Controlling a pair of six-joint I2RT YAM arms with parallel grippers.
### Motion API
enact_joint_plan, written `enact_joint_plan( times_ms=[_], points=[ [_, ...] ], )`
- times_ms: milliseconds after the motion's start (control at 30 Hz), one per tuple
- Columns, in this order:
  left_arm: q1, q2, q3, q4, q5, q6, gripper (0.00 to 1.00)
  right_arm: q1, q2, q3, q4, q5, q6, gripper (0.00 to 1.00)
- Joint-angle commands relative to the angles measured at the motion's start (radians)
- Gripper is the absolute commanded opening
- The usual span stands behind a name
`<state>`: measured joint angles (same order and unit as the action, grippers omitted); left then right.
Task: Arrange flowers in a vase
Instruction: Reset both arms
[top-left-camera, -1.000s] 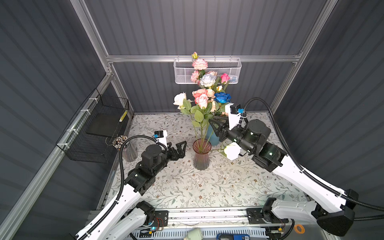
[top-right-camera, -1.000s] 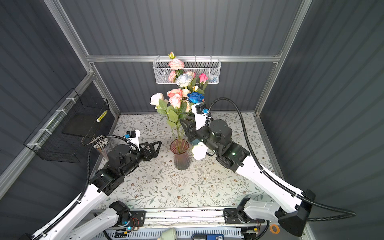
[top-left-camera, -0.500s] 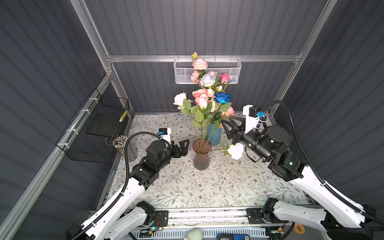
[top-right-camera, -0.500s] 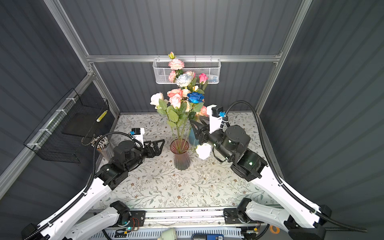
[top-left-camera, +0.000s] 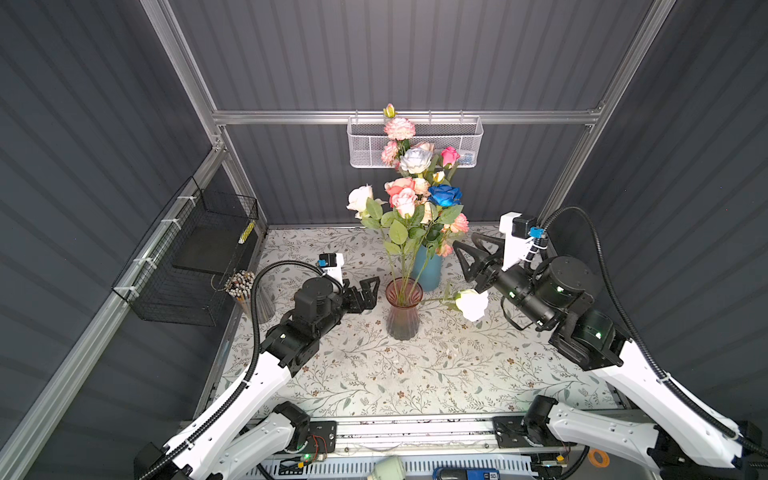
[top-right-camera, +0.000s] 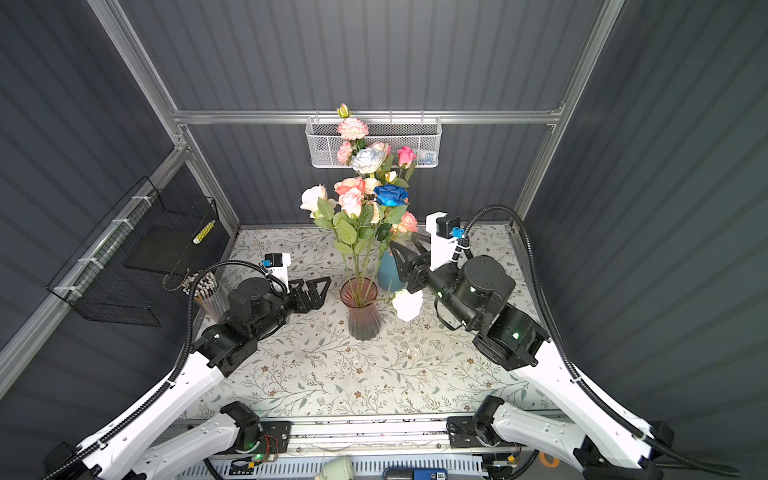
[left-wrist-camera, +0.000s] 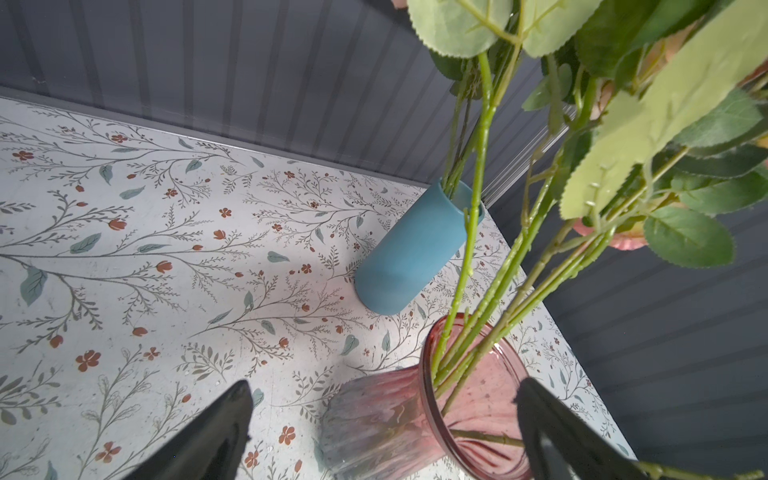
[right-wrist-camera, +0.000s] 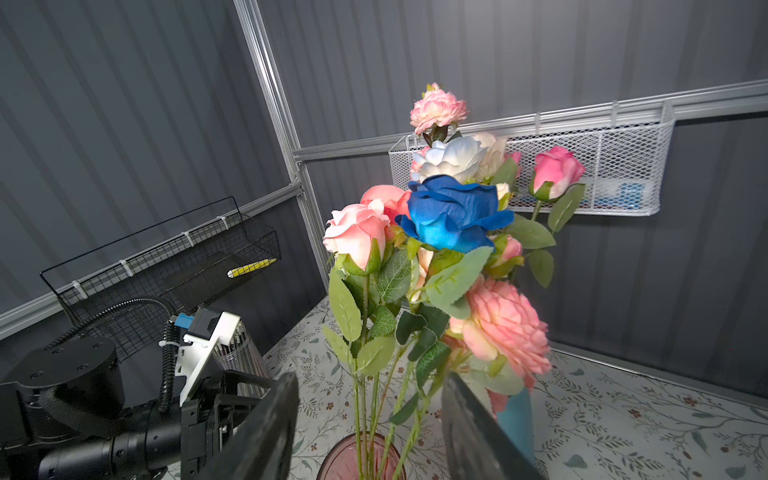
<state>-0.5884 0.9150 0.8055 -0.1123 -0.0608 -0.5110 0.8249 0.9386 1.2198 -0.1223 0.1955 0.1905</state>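
Observation:
A pink glass vase (top-left-camera: 403, 309) (top-right-camera: 363, 309) (left-wrist-camera: 469, 411) stands mid-table and holds several green-stemmed flowers (top-left-camera: 405, 203). One white rose (top-left-camera: 471, 304) (top-right-camera: 408, 304) droops over its right rim. Behind it a blue vase (top-left-camera: 428, 272) (left-wrist-camera: 411, 253) holds more flowers, among them a blue rose (right-wrist-camera: 453, 216). My left gripper (top-left-camera: 372, 293) (left-wrist-camera: 384, 388) is open just left of the pink vase, holding nothing. My right gripper (top-left-camera: 464, 241) (right-wrist-camera: 370, 378) is open and empty. It hangs right of the bouquet and above the white rose.
A black wire basket (top-left-camera: 187, 257) hangs on the left wall. A white mesh basket (top-left-camera: 436, 143) hangs on the back rail behind the blooms. A clear cup of pencils (top-left-camera: 245, 291) stands at the table's left edge. Walls close in three sides.
My right arm has drawn back to the right, away from the stems, with its jaws spreading wider. The white rose stays drooping from the pink vase. My left gripper has edged toward the vase.

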Motion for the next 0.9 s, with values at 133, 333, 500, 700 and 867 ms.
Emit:
enact_joint_plan(
  times_ms=[133,333,500,700,867],
  points=[
    [0.001,-0.002,0.07,-0.043,-0.03,0.042,0.99,0.002,-0.059,0.003,-0.017,0.067,-0.047,0.61],
    [0.001,-0.024,0.063,-0.047,-0.036,0.042,0.99,-0.004,-0.059,0.019,-0.024,0.087,-0.067,0.63],
    [0.001,-0.024,0.102,-0.085,-0.039,0.057,0.99,-0.014,-0.04,0.067,-0.031,0.109,-0.081,0.65],
    [0.001,-0.05,0.202,-0.223,-0.124,0.103,0.99,-0.04,-0.071,0.11,-0.058,0.216,-0.123,0.7],
    [0.001,-0.031,0.36,-0.471,-0.299,0.15,0.99,-0.042,-0.209,-0.033,0.025,0.39,-0.199,0.99]
  ],
)
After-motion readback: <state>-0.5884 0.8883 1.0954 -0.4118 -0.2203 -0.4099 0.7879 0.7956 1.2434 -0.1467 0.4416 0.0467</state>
